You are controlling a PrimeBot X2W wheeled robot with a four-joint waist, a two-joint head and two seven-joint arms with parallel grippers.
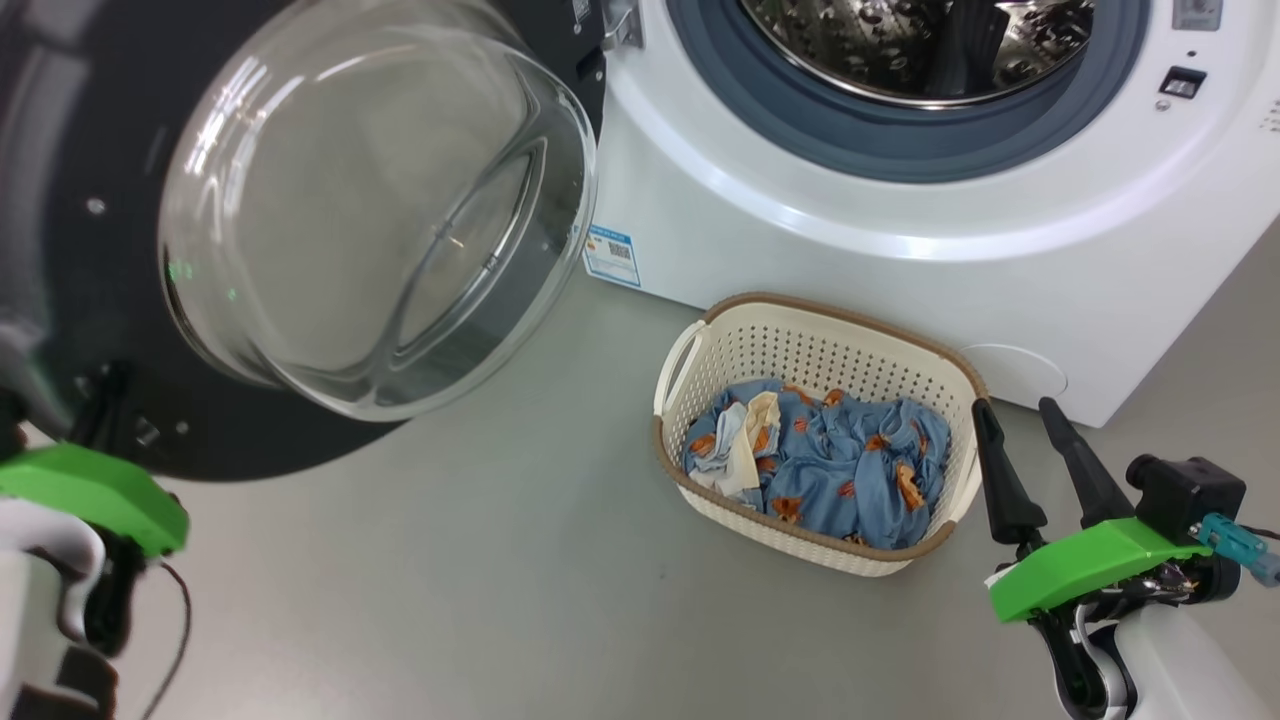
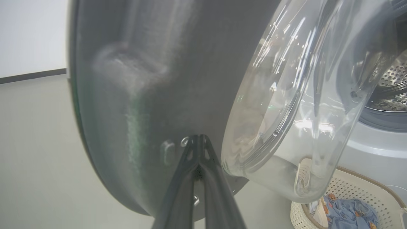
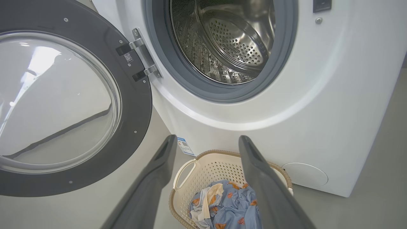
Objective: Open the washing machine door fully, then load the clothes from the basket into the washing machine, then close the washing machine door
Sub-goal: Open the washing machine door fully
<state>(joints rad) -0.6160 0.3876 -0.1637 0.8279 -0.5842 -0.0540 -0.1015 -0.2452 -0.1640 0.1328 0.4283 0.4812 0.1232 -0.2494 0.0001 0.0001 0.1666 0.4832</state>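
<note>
Quick status from my end: the washing machine door (image 1: pixel 370 210) is swung wide open on its hinges (image 3: pixel 143 55) at the left side of the washing machine (image 1: pixel 850 260), with the glass bowl bulging out toward the head camera. The steel drum (image 3: pixel 229 41) is in plain sight behind the grey-blue gasket (image 1: pixel 900 150), and I can't spot any cloth in the part I can see. The basket (image 1: pixel 820 345) sits on the grey floor (image 1: pixel 500 560) right in front of the machine's lower front edge, a bit right of the blue sticker (image 1: pixel 612 255). The clothes (image 1: pixel 830 460) are all piled inside it — blue stuff with orange prints, plus a white and cream bit at the left end. The right gripper (image 1: pixel 1013 405) hangs just beside the basket's right end, fingers spread apart and holding nothing. The left gripper (image 2: pixel 197 140) has its fingers pressed together at the tips, right up at the door's dark inner face — it's blurry there, so I can't tell if they actually touch it.
</note>
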